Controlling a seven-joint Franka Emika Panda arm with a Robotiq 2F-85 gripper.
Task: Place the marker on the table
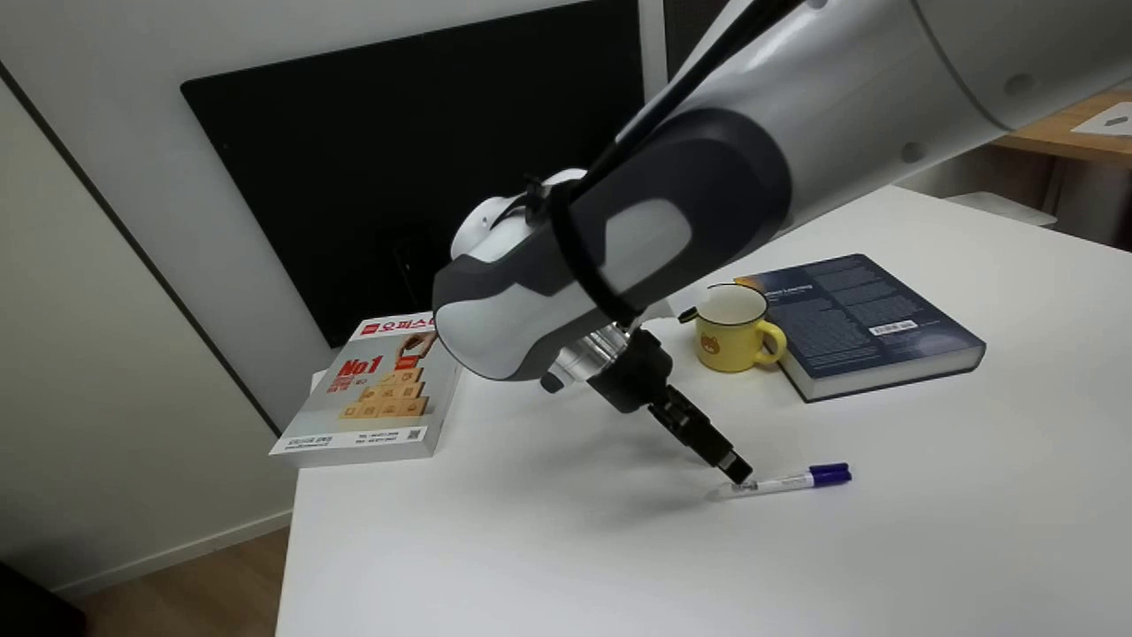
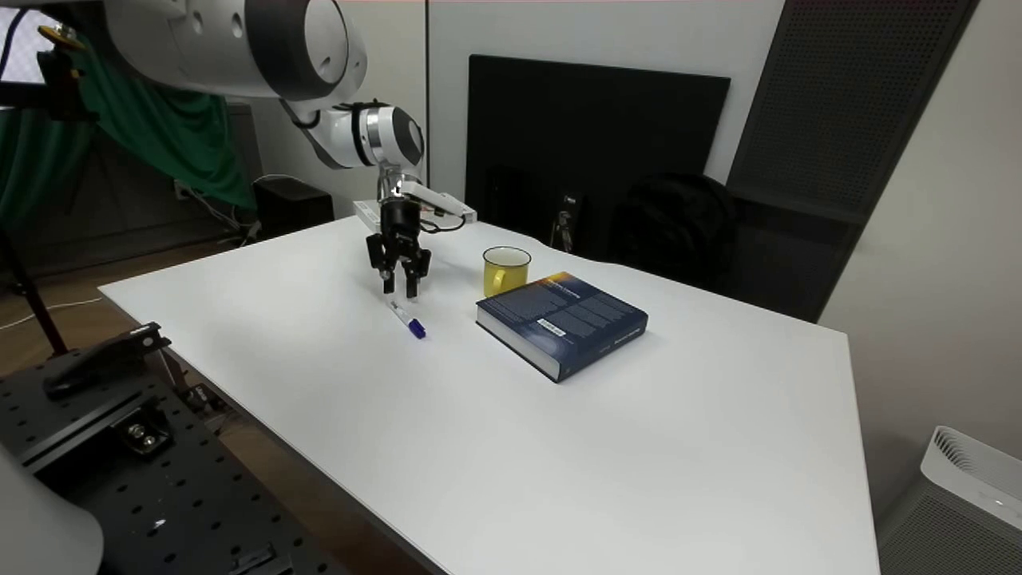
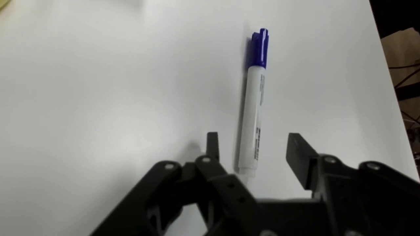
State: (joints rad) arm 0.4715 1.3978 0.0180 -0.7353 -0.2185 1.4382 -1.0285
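Observation:
The marker lies flat on the white table (image 1: 531, 557), which also shows in an exterior view (image 2: 679, 463) and in the wrist view (image 3: 115, 98). The marker (image 1: 783, 483) has a white body and a blue cap; it also shows in an exterior view (image 2: 406, 318) and in the wrist view (image 3: 253, 111). My gripper (image 3: 252, 141) is open, with a finger on each side of the marker's uncapped end and gaps to both. In both exterior views the gripper (image 1: 736, 469) (image 2: 400, 291) points down close to that end. Its exact height above the table is hard to tell.
A yellow mug (image 1: 727, 341) (image 2: 511, 275) stands beside a thick dark blue book (image 1: 871, 327) (image 2: 563, 319). A thick white catalogue (image 1: 367, 394) lies near the table's edge. A black screen (image 1: 398, 150) (image 2: 591, 152) stands behind the table.

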